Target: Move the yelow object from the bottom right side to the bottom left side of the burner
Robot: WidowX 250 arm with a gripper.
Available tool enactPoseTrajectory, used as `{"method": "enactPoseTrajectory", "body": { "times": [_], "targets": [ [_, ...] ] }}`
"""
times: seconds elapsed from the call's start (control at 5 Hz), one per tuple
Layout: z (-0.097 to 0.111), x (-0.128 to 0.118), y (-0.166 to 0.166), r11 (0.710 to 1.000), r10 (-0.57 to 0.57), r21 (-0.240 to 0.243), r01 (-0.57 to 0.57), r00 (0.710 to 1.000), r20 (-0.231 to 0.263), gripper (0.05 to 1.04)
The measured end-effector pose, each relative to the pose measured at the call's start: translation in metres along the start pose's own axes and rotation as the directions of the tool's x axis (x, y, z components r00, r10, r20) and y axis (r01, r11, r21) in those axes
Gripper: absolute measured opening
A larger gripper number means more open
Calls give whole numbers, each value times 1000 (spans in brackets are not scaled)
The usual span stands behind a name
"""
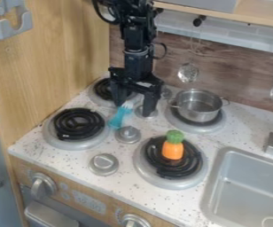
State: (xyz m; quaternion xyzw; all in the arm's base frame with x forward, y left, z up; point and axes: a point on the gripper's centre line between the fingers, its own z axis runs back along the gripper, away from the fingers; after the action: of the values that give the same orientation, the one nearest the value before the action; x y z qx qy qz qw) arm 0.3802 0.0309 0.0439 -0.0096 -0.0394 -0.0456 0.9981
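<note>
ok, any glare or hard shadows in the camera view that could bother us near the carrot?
Camera view: soft light, no hard-edged shadow across the counter; mild highlights on the pot and stove-top knob, none washing out the carrot. Same view: the hand is near-black, so its surface detail is weak.

The arm [138, 37] is built from chunky black blocks. Bendy black cables [98, 12] are looped out from its sides.
</note>
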Motion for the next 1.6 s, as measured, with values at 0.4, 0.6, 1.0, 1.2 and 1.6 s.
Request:
{"method": "enactPoseTrajectory", "body": {
  "times": [0.4, 0.6, 1.0, 1.2, 1.6],
  "targets": [
    [-19, -4, -20, 998, -54, -40, 52, 998, -39, 999],
    [-19, 1, -48, 989, -136, -68, 133, 990, -27, 999],
    [-30, 15, -90, 969, -230, -97, 228, 973, -9, 999],
    [-50, 15, -89, 975, -215, -67, 210, 973, -79, 999],
    [-75, 16, -85, 980, -195, -58, 188, 967, -165, 938]
  ]
}}
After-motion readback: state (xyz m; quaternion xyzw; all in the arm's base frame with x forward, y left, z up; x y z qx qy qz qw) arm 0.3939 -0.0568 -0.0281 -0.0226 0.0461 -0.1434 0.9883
